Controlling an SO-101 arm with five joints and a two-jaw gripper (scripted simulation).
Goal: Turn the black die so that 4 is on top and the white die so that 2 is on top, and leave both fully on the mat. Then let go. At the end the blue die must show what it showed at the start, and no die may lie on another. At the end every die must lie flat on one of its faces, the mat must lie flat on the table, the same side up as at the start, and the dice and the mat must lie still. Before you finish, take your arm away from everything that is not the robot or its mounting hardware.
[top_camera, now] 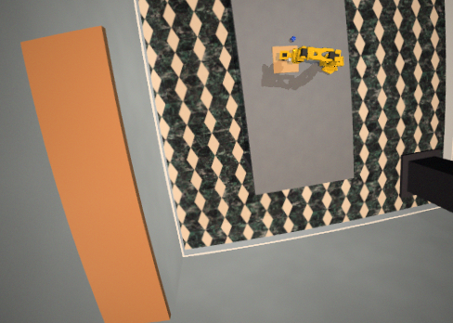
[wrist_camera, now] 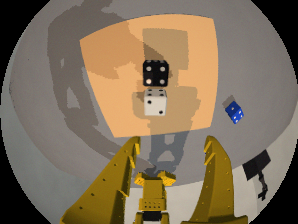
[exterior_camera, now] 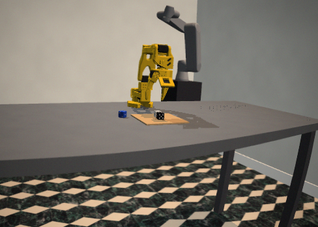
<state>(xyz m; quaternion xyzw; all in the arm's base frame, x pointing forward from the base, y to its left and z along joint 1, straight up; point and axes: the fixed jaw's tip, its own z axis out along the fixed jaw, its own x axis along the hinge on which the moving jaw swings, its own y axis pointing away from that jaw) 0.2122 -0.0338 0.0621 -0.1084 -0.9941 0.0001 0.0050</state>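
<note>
"What sits at the left in the exterior view?"

"The blue die (top_camera: 292, 38) (exterior_camera: 122, 113) (wrist_camera: 234, 112), off the mat (top_camera: 276, 50) (exterior_camera: 146, 121) (wrist_camera: 202, 75) and just beside it on the table (top_camera: 297, 136) (exterior_camera: 65, 128). Its face must be kept, so leaving it out there looks sensible."

"And the gripper (top_camera: 284, 55) (exterior_camera: 156, 96) (wrist_camera: 173, 139)?"

"Above the mat's far part, its fingers parted with nothing between them. That height likely keeps the tips from nudging a die."

"Next, rightward?"

"The white die (top_camera: 290, 60) (exterior_camera: 156, 112) (wrist_camera: 155, 104) is on the mat, apparently with 2 up. The black die (exterior_camera: 159, 115) (wrist_camera: 156, 73) is on the mat too, nearer and slightly to the right, apparently with 4 up. If both readings hold, the turning is done and the open fingers only need to stay clear."

"What can't be made out?"

"The blue die's pips are tiny from above and in the exterior view. The black die can't be picked out from above, where the arm covers much of the mat, and it partly hides the white one in the exterior view. Whether those two touch, nobody could say; they sit very close. The undersides are hidden throughout."
</note>
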